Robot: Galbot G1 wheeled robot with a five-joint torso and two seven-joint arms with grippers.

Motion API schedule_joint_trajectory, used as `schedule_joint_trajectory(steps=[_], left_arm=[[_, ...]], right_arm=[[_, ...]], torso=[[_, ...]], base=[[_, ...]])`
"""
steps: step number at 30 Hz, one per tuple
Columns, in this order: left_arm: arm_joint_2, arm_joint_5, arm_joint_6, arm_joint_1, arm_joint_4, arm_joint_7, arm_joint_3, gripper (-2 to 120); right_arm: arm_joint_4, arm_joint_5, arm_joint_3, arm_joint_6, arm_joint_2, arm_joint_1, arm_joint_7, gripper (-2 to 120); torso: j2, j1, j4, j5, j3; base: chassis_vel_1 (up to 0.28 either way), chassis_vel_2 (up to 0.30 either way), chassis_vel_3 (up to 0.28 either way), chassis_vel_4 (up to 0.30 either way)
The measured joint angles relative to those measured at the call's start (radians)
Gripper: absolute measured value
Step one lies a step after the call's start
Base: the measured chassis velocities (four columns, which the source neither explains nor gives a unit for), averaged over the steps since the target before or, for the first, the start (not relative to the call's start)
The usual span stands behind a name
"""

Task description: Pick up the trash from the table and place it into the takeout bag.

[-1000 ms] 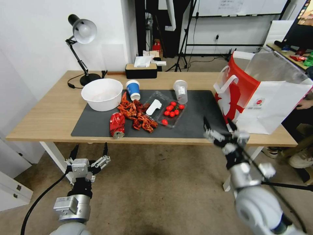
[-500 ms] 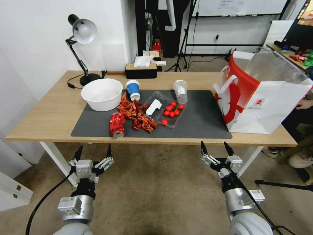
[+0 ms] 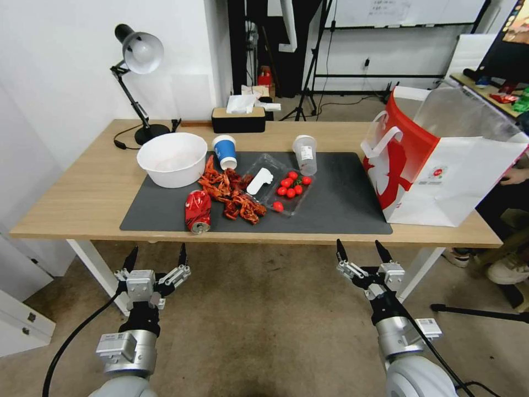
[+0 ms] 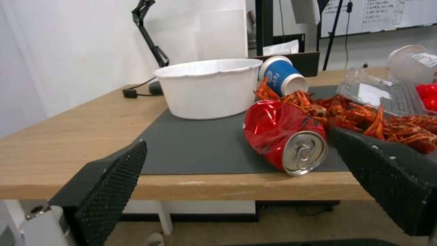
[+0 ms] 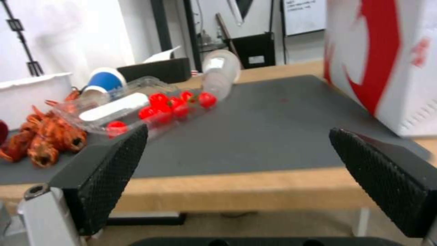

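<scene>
1. One crushed red can point(image 3: 198, 210), one blue paper cup point(image 3: 225, 151), one clear plastic cup point(image 3: 305, 154).
2. One white bowl point(image 3: 172, 159), one carrier bag point(image 3: 441, 165).
3. Seven red tomatoes point(image 3: 290, 186).
4. Two grippers.

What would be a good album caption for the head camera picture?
Both open grippers, left and right, wait below the table edge, facing a crushed can, cups and the white bag.

Light wood table point(image 3: 82, 193) under a matt dark grey mat point(image 3: 336, 198); glossy crushed metal can point(image 4: 284, 140); clear plastic cup point(image 3: 306, 154); stiff paper takeout bag point(image 3: 463, 176); textured black gripper pads point(image 4: 111, 191).
</scene>
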State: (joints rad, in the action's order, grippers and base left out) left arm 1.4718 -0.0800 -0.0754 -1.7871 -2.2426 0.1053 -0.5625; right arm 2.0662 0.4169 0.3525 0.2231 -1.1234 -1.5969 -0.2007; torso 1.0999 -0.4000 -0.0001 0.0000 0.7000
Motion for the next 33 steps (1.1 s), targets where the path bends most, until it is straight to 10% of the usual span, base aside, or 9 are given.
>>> schedule_joint_trajectory(steps=[20,33], left_arm=[[0.009,0.024,-0.002,-0.009,-0.009,-0.002,0.000,100],[0.027,0.035,-0.002,-0.008,-0.003,-0.002,-0.004,100]], right_arm=[[-0.117,0.109,-0.304,-0.300,0.137,0.633,-0.123,100],[-0.285,0.233,-0.471,-0.505,0.040,0.955,-0.351,100]], torso=[[0.000,0.000,0.0002,0.0000,0.000],[0.000,0.000,0.0001,-0.0003,0.000]], base=[[0.000,0.000,0.000,0.000],[0.000,0.000,0.000,0.000]])
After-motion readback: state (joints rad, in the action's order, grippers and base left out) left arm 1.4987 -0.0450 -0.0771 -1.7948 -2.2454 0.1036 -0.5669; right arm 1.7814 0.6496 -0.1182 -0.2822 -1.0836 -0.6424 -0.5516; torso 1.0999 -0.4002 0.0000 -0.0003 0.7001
